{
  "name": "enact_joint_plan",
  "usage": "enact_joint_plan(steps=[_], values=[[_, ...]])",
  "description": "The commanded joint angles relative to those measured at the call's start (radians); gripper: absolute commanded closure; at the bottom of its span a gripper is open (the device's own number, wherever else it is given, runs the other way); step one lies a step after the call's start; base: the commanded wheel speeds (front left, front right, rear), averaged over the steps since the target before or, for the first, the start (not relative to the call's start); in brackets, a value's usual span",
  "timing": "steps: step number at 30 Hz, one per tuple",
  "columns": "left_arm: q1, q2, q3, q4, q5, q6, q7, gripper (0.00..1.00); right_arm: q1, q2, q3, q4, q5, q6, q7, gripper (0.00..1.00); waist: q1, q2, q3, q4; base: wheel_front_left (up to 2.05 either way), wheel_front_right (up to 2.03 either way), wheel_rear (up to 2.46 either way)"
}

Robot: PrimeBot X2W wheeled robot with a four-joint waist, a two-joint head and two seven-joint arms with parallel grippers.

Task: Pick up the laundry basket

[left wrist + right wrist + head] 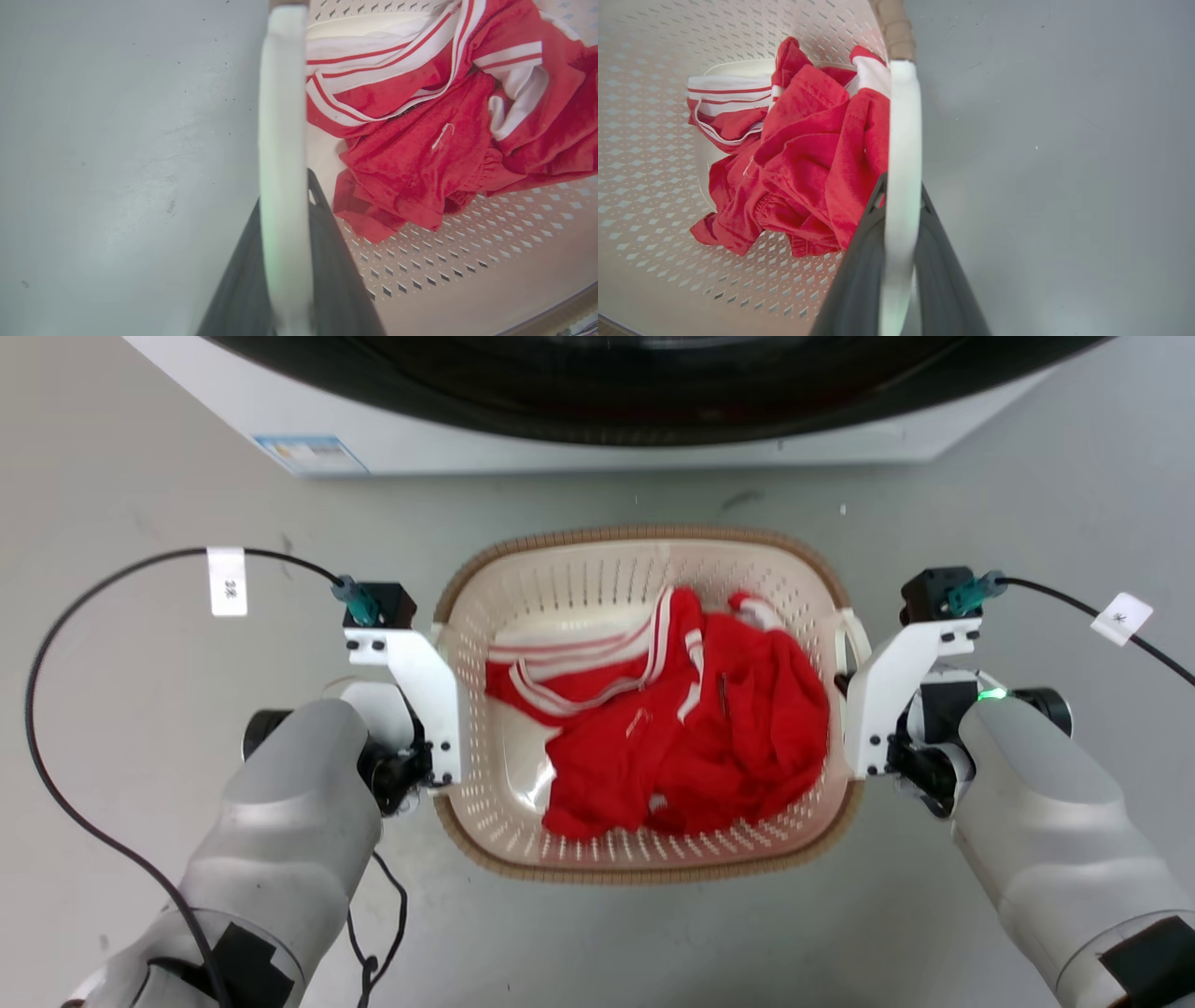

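Smooth grey floor [140, 523] spreads out, with one white washing machine [560, 429] along the top edge. At centre lies one cream perforated plastic laundry basket [644, 537], brown woven-look rim, holding red white-striped clothing [709, 728]. Of two grippers, the left gripper [284, 191] clamps one white loop handle [282, 116] and the right gripper [902, 184] clamps the other handle [903, 140].

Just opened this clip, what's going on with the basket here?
The robot has an arm on each side of the laundry basket, which holds red-and-white clothing in front of a washing machine. The left gripper is closed on the left white handle, and the right gripper on the right handle. Whether the basket has left the floor cannot be told.
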Motion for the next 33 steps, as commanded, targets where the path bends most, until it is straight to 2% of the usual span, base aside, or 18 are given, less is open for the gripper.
enact_joint_plan(steps=[1,14,28,33], values=[[0.023,-0.012,-0.009,-0.001,-0.019,-0.004,0.023,1.00,0.019,-0.003,0.019,-0.014,0.025,0.003,0.038,1.00,0.0000,0.0000,-0.093,0.017,0.00,0.00,0.00],[0.069,-0.025,-0.032,0.010,-0.113,-0.004,0.170,1.00,0.064,-0.034,0.077,-0.027,0.145,0.003,0.214,1.00,0.0000,0.0000,-0.305,0.034,0.00,0.00,0.00],[0.112,-0.043,-0.049,0.040,-0.178,-0.004,0.296,1.00,0.104,-0.024,0.097,0.010,0.238,0.003,0.365,1.00,0.0000,0.0000,-0.480,0.041,0.00,0.00,0.00],[0.142,-0.046,-0.057,0.044,-0.192,-0.004,0.309,1.00,0.120,-0.015,0.100,0.035,0.257,0.003,0.403,1.00,0.0000,0.0000,-0.530,0.041,0.00,0.00,0.00]])
